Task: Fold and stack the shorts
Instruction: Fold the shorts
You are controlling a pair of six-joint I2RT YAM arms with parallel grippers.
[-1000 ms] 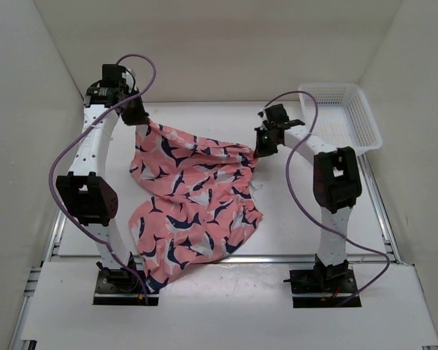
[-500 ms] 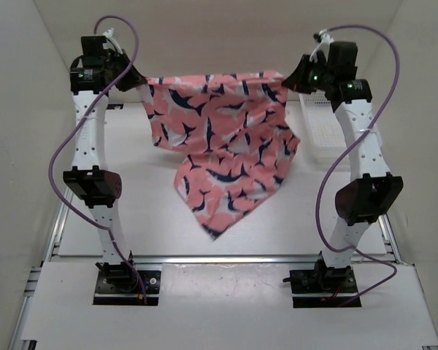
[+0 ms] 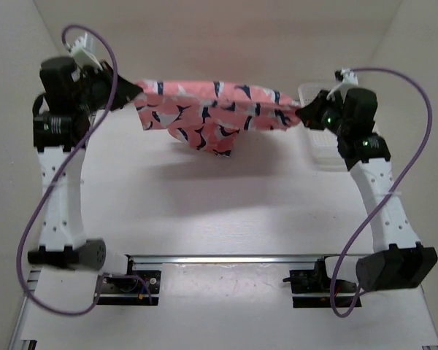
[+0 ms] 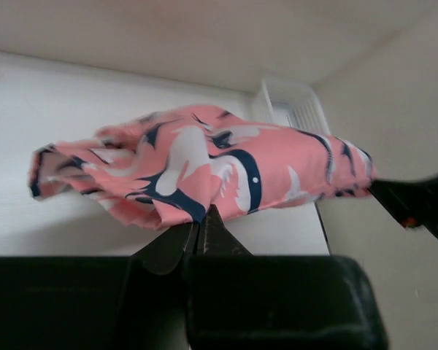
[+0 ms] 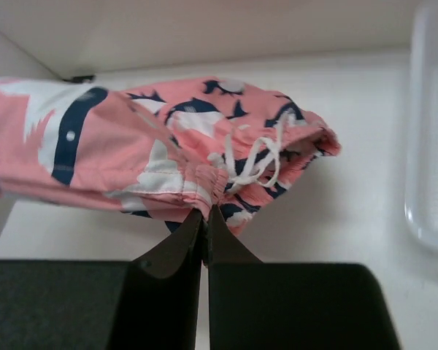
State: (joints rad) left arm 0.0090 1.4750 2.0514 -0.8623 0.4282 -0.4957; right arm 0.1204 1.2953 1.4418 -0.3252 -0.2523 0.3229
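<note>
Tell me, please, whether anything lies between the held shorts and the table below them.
Nothing visible does: the shorts hang stretched above bare table, and the basket sits off to the right.

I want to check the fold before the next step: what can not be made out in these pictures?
- Top view: basket mostly behind the right arm and the shorts.
- Right wrist view: basket blurred, cut off by the right edge.
- Wrist views: the shorts' inner layers, hidden by their own folds.
- Top view: fingertips of left gripper and right gripper, too small.
</note>
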